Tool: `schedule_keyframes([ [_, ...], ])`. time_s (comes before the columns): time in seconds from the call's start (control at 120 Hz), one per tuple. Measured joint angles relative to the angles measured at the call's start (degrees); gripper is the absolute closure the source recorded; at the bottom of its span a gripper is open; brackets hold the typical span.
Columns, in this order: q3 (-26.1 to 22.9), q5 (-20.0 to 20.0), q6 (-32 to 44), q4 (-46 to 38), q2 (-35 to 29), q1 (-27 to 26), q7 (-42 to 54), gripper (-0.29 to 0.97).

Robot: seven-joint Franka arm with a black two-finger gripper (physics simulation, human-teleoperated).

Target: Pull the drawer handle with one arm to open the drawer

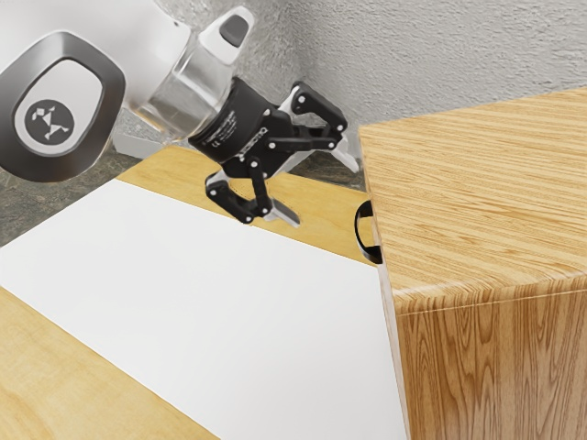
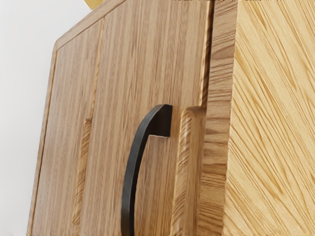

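Black pincer [image 1: 316, 186], white lettering on its body too small to read, fingers spread wide and holding nothing, near the curved black drawer handle [image 1: 367, 234] on the front of the wooden cabinet [image 1: 477, 183] at the worktop's [image 1: 183, 302] edge on the exterior view's right.

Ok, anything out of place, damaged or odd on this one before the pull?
Nothing stands out. The wooden cabinet sits upright on the table, its black handle looks intact, and the jaws stand open, short of the handle.
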Motion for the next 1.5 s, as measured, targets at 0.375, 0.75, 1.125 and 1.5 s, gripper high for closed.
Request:
schedule_keyframes([
  [0.375,6.44,1.60,2.55,-4.24,-3.81,-3.82,4.16,0.06],
  [0.75,10.74,-0.34,5.56,-5.73,-3.47,-9.35,5.50,0.11],
  [1.125,11.92,-2.58,5.96,-8.36,-3.60,-9.39,3.59,0.16],
  [1.5,15.72,-2.60,7.18,-8.23,-3.82,-14.37,2.22,0.32],
])
